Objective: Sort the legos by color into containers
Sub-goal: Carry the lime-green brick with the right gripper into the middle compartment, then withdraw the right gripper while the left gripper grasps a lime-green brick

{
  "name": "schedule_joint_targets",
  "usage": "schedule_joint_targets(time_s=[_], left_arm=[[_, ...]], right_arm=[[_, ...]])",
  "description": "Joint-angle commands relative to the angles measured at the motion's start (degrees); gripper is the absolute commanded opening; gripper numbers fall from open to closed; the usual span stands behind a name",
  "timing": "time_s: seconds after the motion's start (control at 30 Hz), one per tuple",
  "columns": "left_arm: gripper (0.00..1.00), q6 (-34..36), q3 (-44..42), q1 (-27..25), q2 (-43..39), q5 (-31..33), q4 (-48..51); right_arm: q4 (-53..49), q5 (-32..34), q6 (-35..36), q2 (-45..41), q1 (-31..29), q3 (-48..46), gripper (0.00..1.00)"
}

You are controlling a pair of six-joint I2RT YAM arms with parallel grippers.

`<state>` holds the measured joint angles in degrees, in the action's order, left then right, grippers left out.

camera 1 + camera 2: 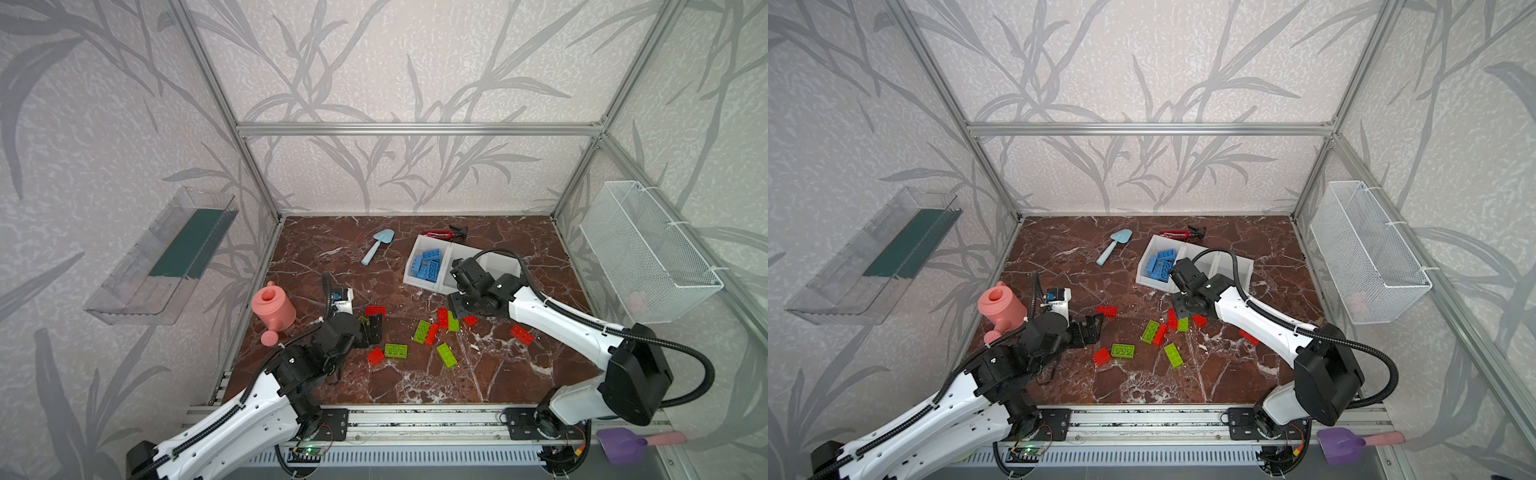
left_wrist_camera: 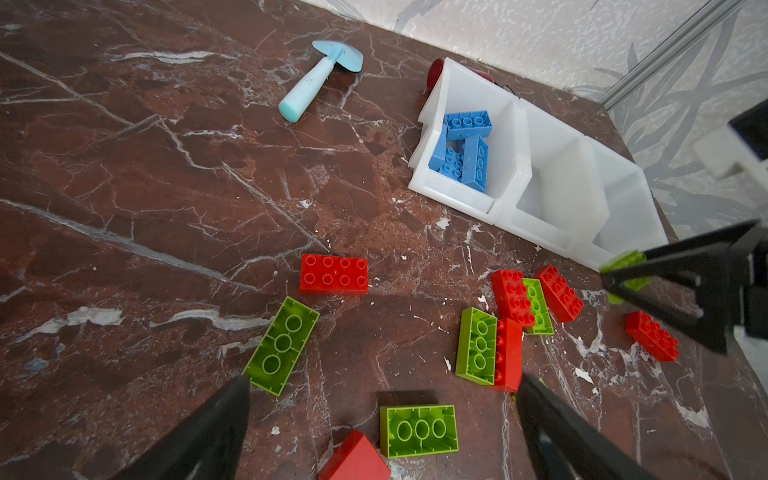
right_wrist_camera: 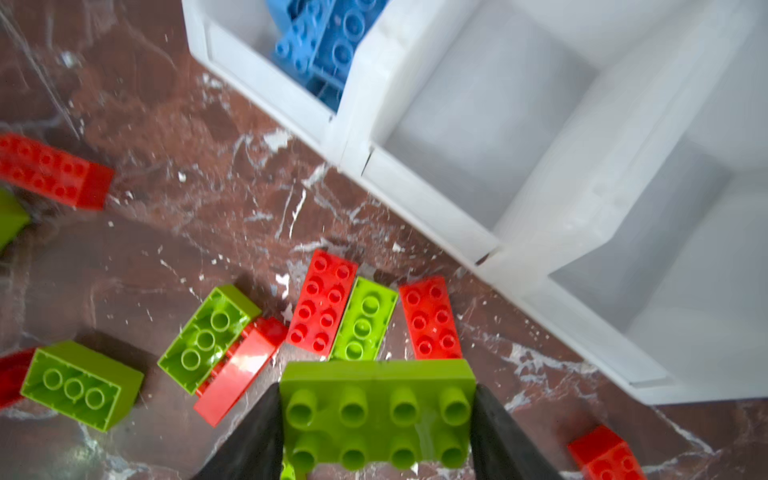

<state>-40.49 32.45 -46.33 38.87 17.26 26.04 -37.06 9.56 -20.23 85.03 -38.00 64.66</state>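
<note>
My right gripper [image 3: 376, 390] pinches a green brick [image 3: 376, 419] by its ends, over the loose bricks [image 1: 432, 332] at centre frame. The risk I see is that it clips the near rim of the bins [image 1: 419, 286] and twists free, or lands with the blue bricks [image 1: 430, 264]. Two empty bins right of centre give room. My left gripper [image 2: 380, 386] gapes wide, well apart at left.

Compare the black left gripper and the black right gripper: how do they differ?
Jaws: the left gripper stands wide open; the right gripper is partly open.
Load: the left holds nothing; the right clamps a lime green studded plastic brick by its short ends.
Place: the left hangs over a loose lime green brick; the right is close to the white plastic bins.
Shared: black tapered fingers.
</note>
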Motion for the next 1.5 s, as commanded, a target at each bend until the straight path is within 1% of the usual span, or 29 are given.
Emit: schedule_joint_targets(time_s=[0.0, 0.2, 0.33, 0.4, 0.57, 0.77, 0.9, 1.0, 1.07, 1.23, 1.33, 1.4, 1.47], left_arm=[[0.99, 0.1, -0.9, 0.0, 0.8, -1.1, -1.2], [0.99, -0.7, -2.3, 0.1, 2.3, -0.9, -2.1], [0.98, -0.6, -2.8, 0.2, 4.8, 0.6, -1.5], [0.98, -2.0, -2.5, 0.2, 6.4, 2.4, 0.4], [0.98, -5.1, -2.5, 0.3, 8.1, 6.8, 4.3], [0.97, -4.1, -3.9, 1.0, 7.9, 10.1, 5.8], [0.96, -4.1, -4.7, 2.0, 9.7, 8.3, 4.4], [0.95, -3.7, -5.3, 4.2, 12.7, 4.3, 2.3], [0.95, -3.1, -5.6, 5.4, 14.6, 2.3, 0.8], [0.92, -2.0, -5.2, 7.0, 18.9, -1.2, -1.4], [0.92, -2.1, -4.8, 7.8, 21.1, -1.4, -1.7], [0.92, -1.9, -4.4, 8.8, 22.9, -2.4, -2.1], [0.91, -1.7, -3.7, 9.6, 25.1, -3.3, -2.3]], right_arm=[[1.3, 0.8, 2.6, 3.0, 3.0, 4.1, 0.55], [1.9, -1.6, 4.1, 10.4, 8.9, 12.4, 0.55], [2.3, -3.3, 4.1, 15.9, 11.3, 17.3, 0.55], [2.3, -4.1, 4.0, 18.1, 12.2, 19.2, 0.55], [2.1, -5.9, 3.7, 21.9, 13.8, 22.4, 0.60], [1.8, -7.1, 4.0, 22.7, 14.7, 23.7, 0.71], [1.7, -7.8, 4.4, 21.2, 14.8, 23.4, 0.74], [1.6, -10.9, 5.6, 18.7, 14.8, 22.3, 0.74], [2.3, -11.9, 5.3, 16.3, 14.7, 20.5, 0.74], [6.3, -12.6, 4.1, 7.9, 14.1, 12.5, 0.74], [9.3, -13.2, 2.9, 2.9, 13.3, 6.9, 0.74], [11.6, -14.9, 2.1, -0.6, 12.5, 2.7, 0.74], [13.6, -15.1, 1.4, -3.4, 11.1, -1.0, 0.73]])
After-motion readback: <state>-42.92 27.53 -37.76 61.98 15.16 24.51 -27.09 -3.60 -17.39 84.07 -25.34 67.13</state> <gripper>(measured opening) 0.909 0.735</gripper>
